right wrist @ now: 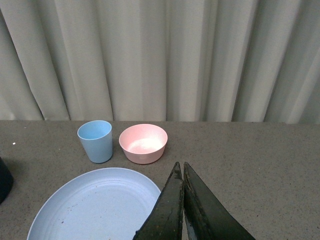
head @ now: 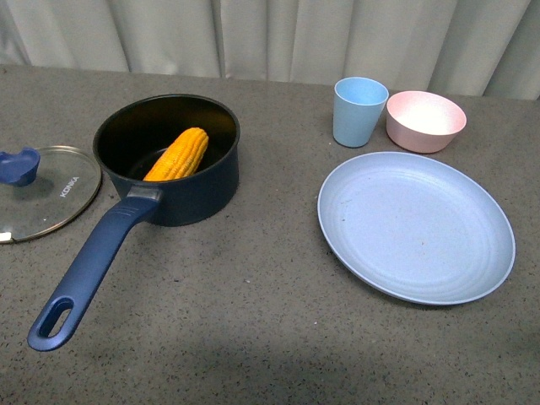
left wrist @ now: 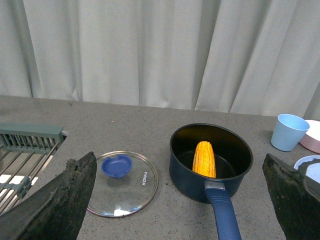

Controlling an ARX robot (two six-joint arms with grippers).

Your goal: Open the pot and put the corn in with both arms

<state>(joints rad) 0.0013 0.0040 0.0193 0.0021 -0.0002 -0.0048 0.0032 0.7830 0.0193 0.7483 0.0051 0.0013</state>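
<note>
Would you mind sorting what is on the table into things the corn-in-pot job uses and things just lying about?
Job:
- pot, open
- corn, lying inside the pot
- glass lid, off, on the table beside the pot

Lying about:
- blue plate
- light blue cup
- pink bowl
- rack, seen only from the left wrist

Surface: grey speckled table [head: 253,321]
Left side: glass lid [head: 46,194], pot [head: 169,160]
Right side: blue plate [head: 415,226], blue cup [head: 359,110], pink bowl [head: 425,121]
</note>
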